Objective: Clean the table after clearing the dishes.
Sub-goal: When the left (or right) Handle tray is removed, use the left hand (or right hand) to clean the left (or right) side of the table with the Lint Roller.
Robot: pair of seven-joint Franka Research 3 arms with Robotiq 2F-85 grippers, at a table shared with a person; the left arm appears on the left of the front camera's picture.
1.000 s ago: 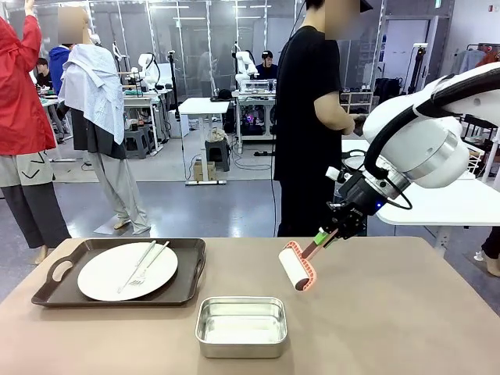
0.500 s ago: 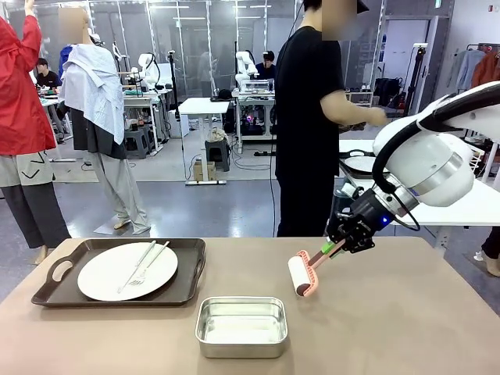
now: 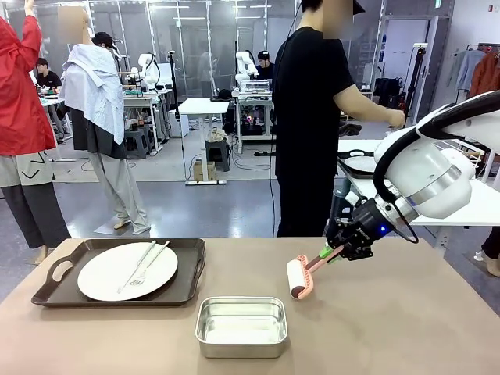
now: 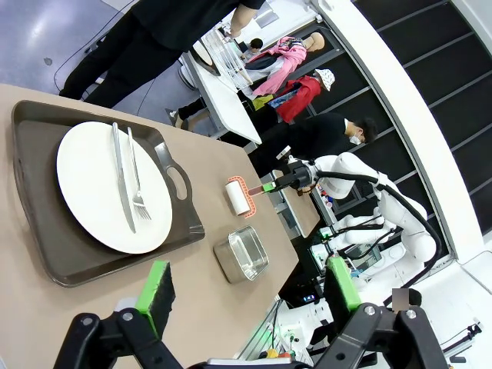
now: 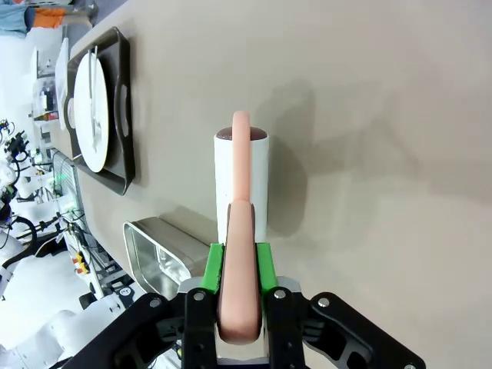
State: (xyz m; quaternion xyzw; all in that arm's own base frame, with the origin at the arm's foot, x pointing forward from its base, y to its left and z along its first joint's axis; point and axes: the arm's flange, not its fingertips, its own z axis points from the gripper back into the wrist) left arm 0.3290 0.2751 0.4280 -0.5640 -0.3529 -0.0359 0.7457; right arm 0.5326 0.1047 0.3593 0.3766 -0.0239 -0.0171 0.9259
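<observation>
Right gripper (image 5: 239, 265) fingers clamped on pink-handled white cylindrical lint roller (image 3: 297, 278), roll on matte beige table (image 3: 391, 328) beyond fingertips; rectangular steel pan (image 3: 241, 328) near, round white plate (image 3: 98, 273) on brown tray (image 3: 109, 303) farther; left gripper (image 4: 250, 283) fingers apart.

The right gripper (image 5: 238, 261) hid the pink handle end of the white sticky roller (image 5: 223, 192) and part of the shiny steel pan (image 5: 154, 246) beside it.
</observation>
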